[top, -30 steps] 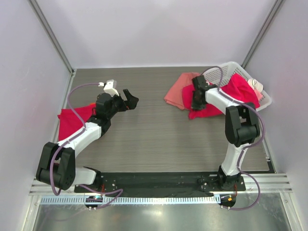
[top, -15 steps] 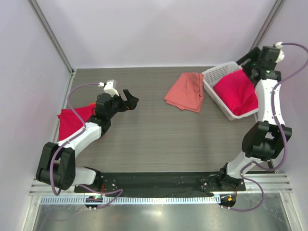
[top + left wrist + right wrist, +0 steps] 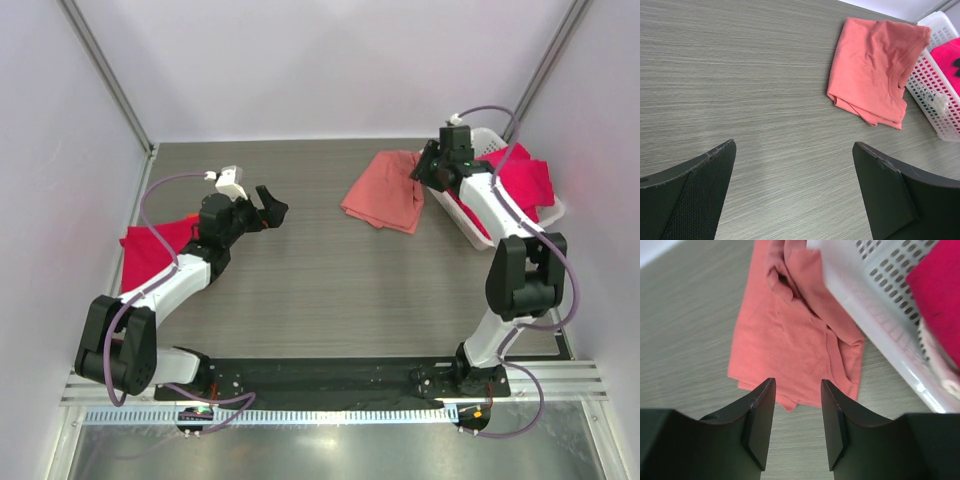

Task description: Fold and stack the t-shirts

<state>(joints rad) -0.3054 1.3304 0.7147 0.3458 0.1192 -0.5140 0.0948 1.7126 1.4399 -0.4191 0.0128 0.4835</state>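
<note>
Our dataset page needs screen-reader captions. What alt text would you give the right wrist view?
The right gripper, black jaws parted and empty, hovers over a rumpled salmon-pink t-shirt lying on the grey wood-grain table. At right, a white mesh basket holds crimson-red cloth.

Far right of the bench [image 3: 330, 290] sits the basket [image 3: 470, 232], the heaped tees [image 3: 520, 185] inside it and spilling over its right rim. Pressed against the basket's left wall lies the loose tee [image 3: 385, 190], spread on the bench toward the middle. Over at the left edge another tee [image 3: 150, 250] lies on the bench, partly under the left arm and well apart from the rest. The left hand [image 3: 794, 146] hangs over the bench left of centre, and the right hand [image 3: 797, 387] is above the spot where the loose tee meets the basket wall.
</note>
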